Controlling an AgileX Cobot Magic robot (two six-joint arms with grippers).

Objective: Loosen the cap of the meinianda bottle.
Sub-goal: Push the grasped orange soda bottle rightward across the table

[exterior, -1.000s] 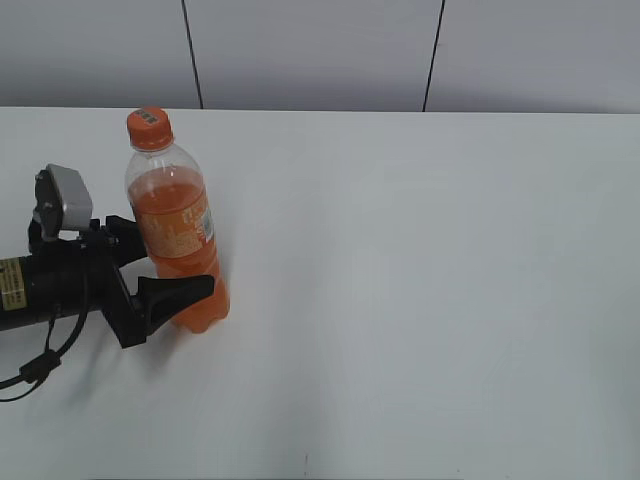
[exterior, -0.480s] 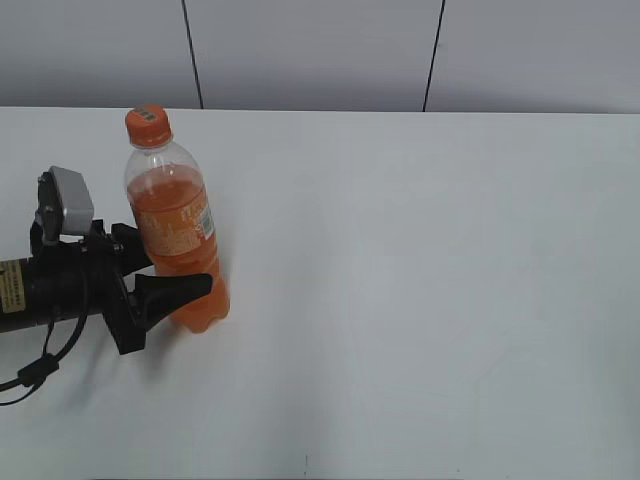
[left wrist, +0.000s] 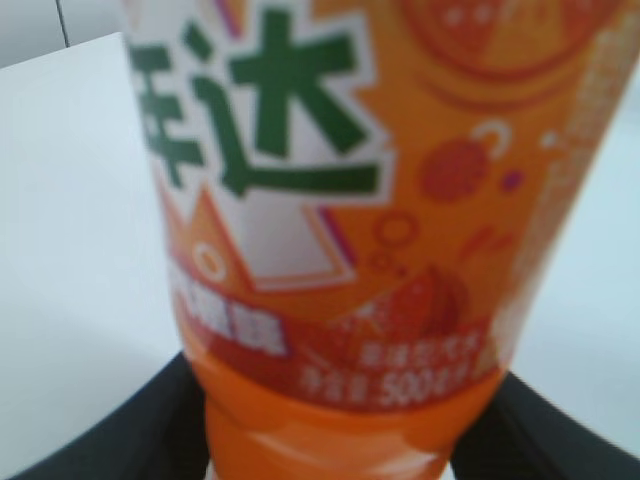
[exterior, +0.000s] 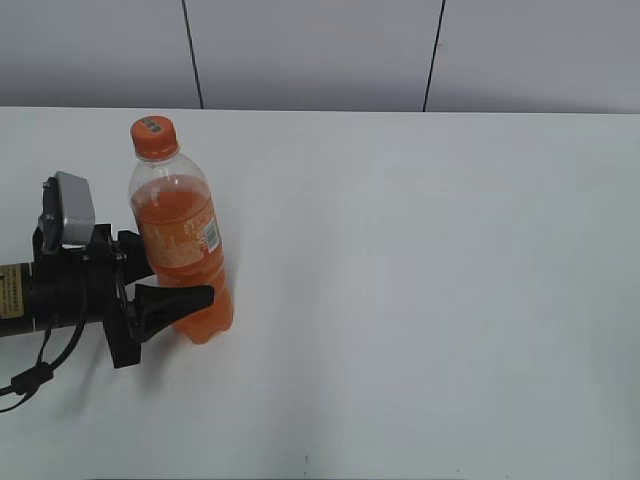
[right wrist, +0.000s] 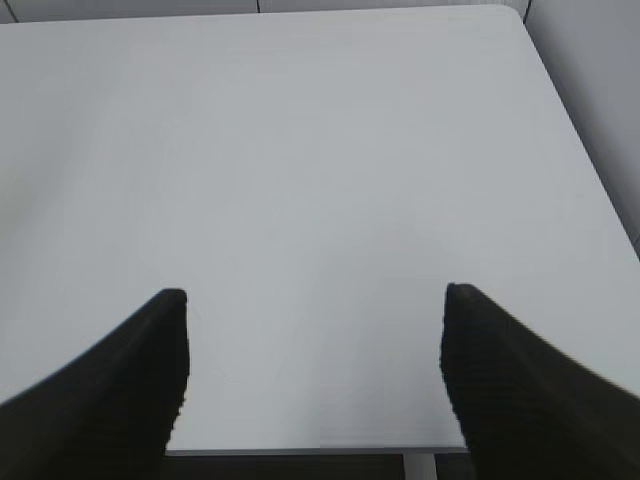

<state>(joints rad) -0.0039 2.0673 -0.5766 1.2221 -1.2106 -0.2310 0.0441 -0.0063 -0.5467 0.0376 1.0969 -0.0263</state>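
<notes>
The meinianda bottle [exterior: 180, 240] stands at the left of the white table, leaning slightly left, with orange drink, an orange printed label and its orange cap [exterior: 154, 136] on top. My left gripper [exterior: 165, 285] comes in from the left and is shut on the bottle's lower body; one finger lies in front of it, the other behind. In the left wrist view the label [left wrist: 330, 200] fills the frame with the black fingers [left wrist: 330, 440] pressed against both sides. My right gripper [right wrist: 315, 340] is open and empty over bare table, out of the exterior view.
The white table [exterior: 420, 280] stretches to the right of the bottle. A grey panelled wall [exterior: 320, 50] stands behind it. The right wrist view shows the table's near edge [right wrist: 320, 448] and its right edge [right wrist: 590, 180].
The bottle has shifted slightly right and down in the exterior view with my left gripper on it, and leans left about as much as before. The right gripper is not shown earlier.
</notes>
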